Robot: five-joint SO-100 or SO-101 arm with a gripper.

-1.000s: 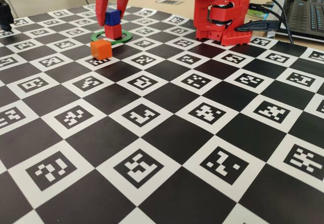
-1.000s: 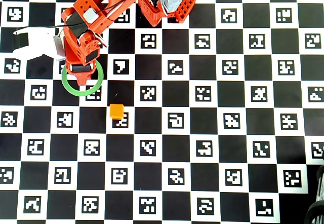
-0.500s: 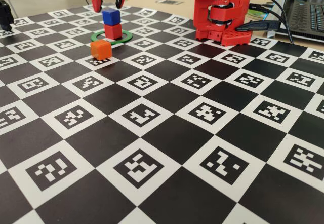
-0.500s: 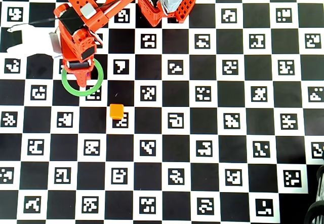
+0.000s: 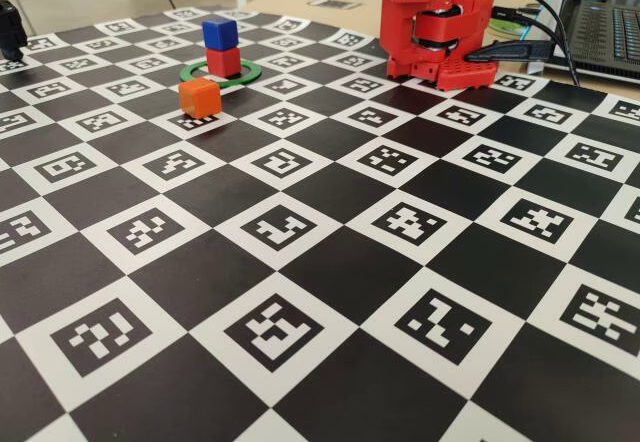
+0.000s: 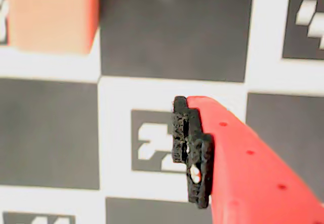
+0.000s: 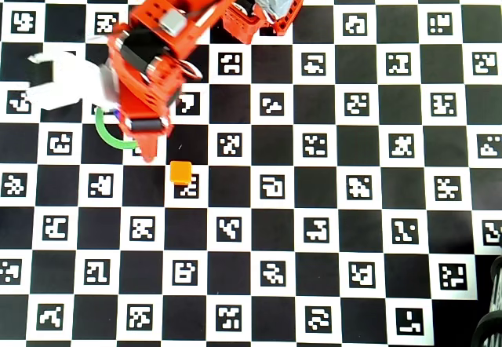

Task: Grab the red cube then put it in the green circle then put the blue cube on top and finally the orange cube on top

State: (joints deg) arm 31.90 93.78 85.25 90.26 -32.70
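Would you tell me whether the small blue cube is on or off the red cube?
On: in the fixed view the small blue cube sits squarely atop the red cube.

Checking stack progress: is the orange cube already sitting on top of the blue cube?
No. In the fixed view the orange cube rests on the board beside the green circle, while the blue cube has nothing on it.

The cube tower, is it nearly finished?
Nearly. The small red cube sits inside the flat green ring, and the small blue cube is stacked on it. The bright orange cube lies on the checkered board beside the ring, ungrabbed. It must go on top. The gripper hangs near it.
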